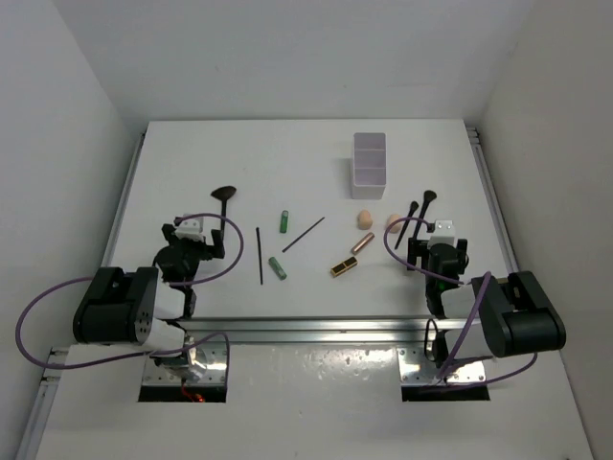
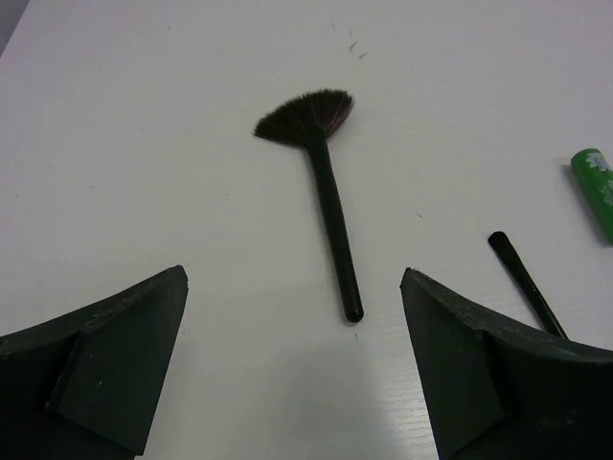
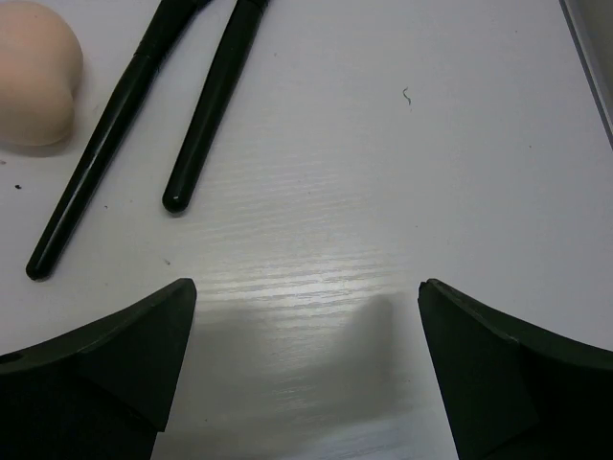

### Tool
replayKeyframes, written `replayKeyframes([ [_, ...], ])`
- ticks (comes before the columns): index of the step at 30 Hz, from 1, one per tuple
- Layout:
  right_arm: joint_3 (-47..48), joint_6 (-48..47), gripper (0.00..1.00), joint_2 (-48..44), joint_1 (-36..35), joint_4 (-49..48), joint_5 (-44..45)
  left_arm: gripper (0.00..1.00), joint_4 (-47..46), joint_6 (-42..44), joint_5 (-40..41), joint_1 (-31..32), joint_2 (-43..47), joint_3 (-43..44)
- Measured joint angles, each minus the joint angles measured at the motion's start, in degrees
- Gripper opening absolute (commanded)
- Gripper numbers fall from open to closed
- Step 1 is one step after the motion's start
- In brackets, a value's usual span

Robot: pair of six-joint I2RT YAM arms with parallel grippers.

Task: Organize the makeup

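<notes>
Trouble, I judge, will come from the slim pieces. In the top view the makeup lies scattered on the smooth white bench (image 1: 192, 153). The thin black sticks (image 1: 260, 255), just left of centre, lie flush to it, so a descending finger could skate over one or flick it aside. The green tubes (image 1: 284, 221) and the rose-gold tube (image 1: 362, 243) are hard, round cylinders, and an off-centre nudge could roll them. The peach sponges (image 1: 365, 218) at three o'clock look soft and egg-shaped, likely to squash and spring free. The white box (image 1: 369, 165) at one o'clock seems light plastic, and a clumsy drop might shove it. The left end effector (image 1: 203, 241) sits at eight o'clock and the right end effector (image 1: 436, 247) at four.

In the left wrist view my fingers stand wide apart, holding nothing. The fan brush (image 2: 326, 192) lies ahead at twelve o'clock, bristles splayed away from me and its glossy thin handle pointing back between the fingers. One stick lies close by the right finger at four o'clock, and closing carelessly could catch it too.

In the right wrist view these fingers are also spread and empty. The two black brushes (image 3: 206, 120) lie close together at eleven o'clock with a sponge just beside them, so I could pinch both handles at once.
</notes>
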State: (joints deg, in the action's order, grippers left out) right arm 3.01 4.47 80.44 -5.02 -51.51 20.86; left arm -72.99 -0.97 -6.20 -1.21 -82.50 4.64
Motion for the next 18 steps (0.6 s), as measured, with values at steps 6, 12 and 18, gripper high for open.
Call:
replayKeyframes([
  [6, -0.02, 0.20, 1.00, -0.48, -0.13, 0.72, 0.61, 1.00, 0.00, 0.00, 0.00, 0.00, 0.00, 0.00],
  [12, -0.24, -0.33, 1.00, -5.16, -2.19, 5.11, 3.69, 1.00, 7.82, -1.29, 1.38, -0.31, 3.08, 2.97],
  [18, 6.58, -4.11, 1.00, -18.01, -2.86, 24.52, 8.90, 1.00, 43.32, 3.82, -3.21, -0.44, 5.49, 34.40],
])
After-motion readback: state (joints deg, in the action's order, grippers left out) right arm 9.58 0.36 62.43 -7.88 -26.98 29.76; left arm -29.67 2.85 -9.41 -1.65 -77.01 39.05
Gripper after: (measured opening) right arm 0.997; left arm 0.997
